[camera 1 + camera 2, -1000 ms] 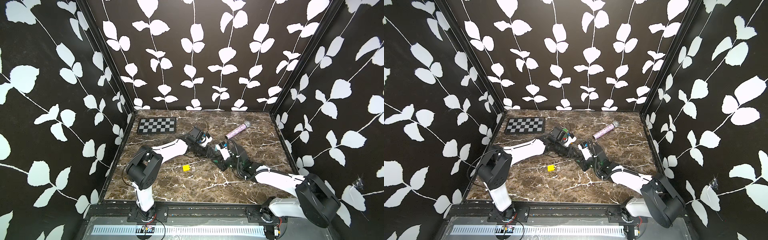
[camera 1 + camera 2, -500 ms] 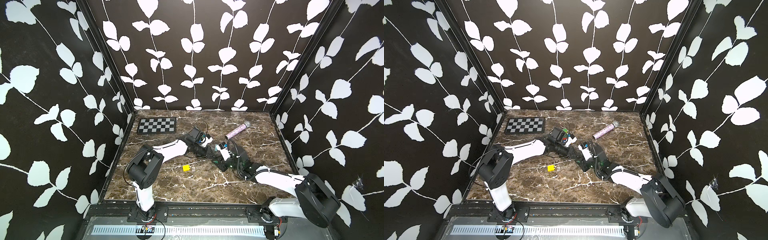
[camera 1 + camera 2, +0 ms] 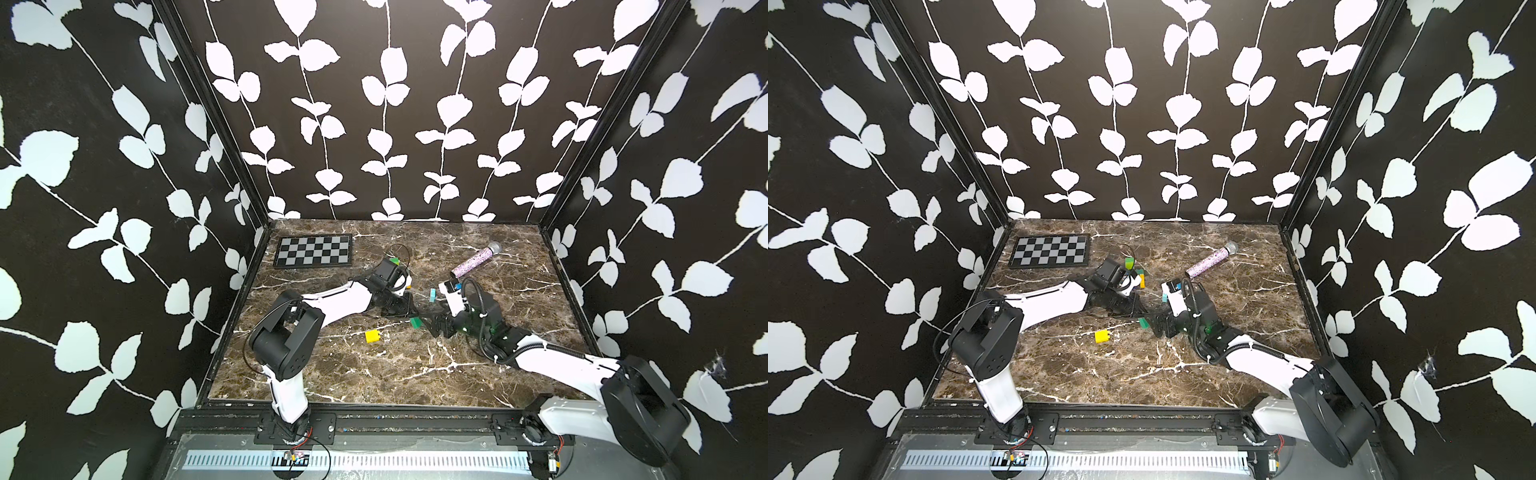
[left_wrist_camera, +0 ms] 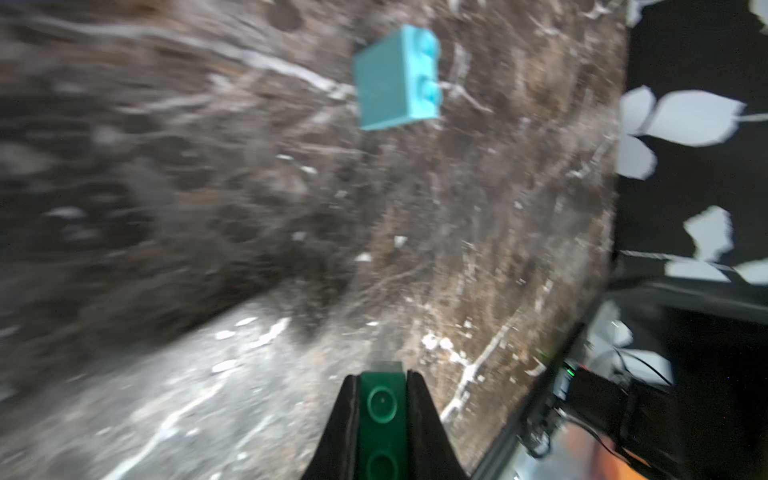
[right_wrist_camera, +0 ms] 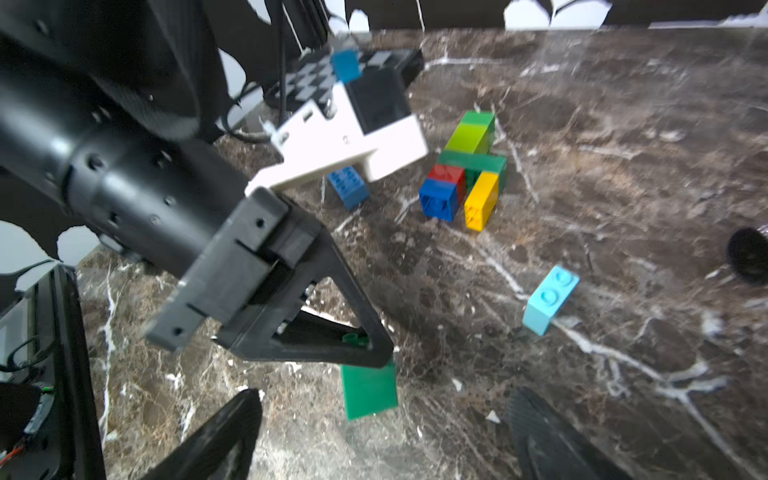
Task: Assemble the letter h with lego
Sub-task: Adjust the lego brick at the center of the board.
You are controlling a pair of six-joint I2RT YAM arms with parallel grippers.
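Pinching a studded dark green brick (image 4: 382,409), the left gripper (image 4: 381,376) hangs mid-table. The right gripper (image 3: 430,325) gapes empty beside it, marble table (image 3: 374,374) open in front

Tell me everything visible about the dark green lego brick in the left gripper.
The dark green brick is a small, narrow block of smooth, glossy-looking plastic. In the left wrist view two round studs show in a row along it; the right wrist view shows a plain flat side. The left gripper is shut on it, one finger against each long side, and one end sticks out past the fingertips. It sits near the middle of the table; whether it touches the marble cannot be told.
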